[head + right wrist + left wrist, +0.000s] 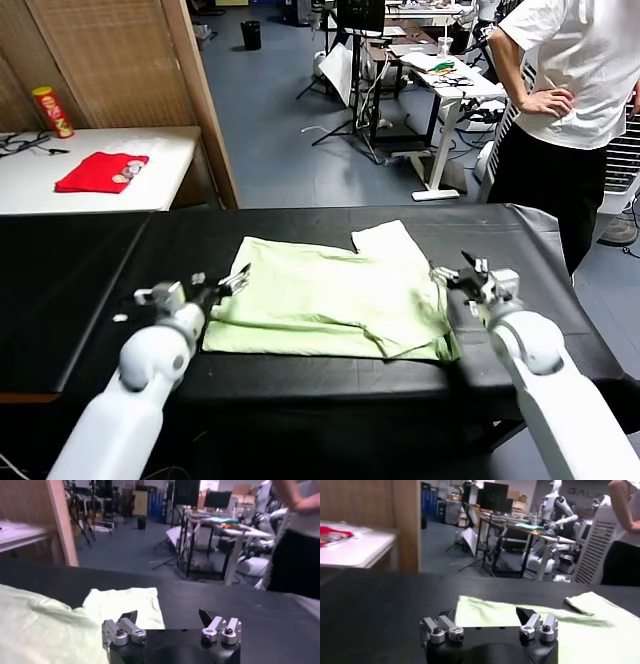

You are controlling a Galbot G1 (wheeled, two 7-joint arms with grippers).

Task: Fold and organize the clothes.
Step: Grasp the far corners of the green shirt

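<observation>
We see the shirt (330,298) lying flat on the black worktop (90,270), between both end effectors — left end effector (228,284) and right end effector (450,275) spread wide at its opposite edges, empty — likely poised to fold.

Both arms reach forward, the left gripper (222,285) and right gripper (452,273) low with fingers spread wide, holding nothing.

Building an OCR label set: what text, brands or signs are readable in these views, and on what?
"GAL": pale partial lettering on the dark back wall, left wrist view; the rest is cut off.
Red can on the white side table: print too small to read.
Light-green shirt: no readable text.
</observation>
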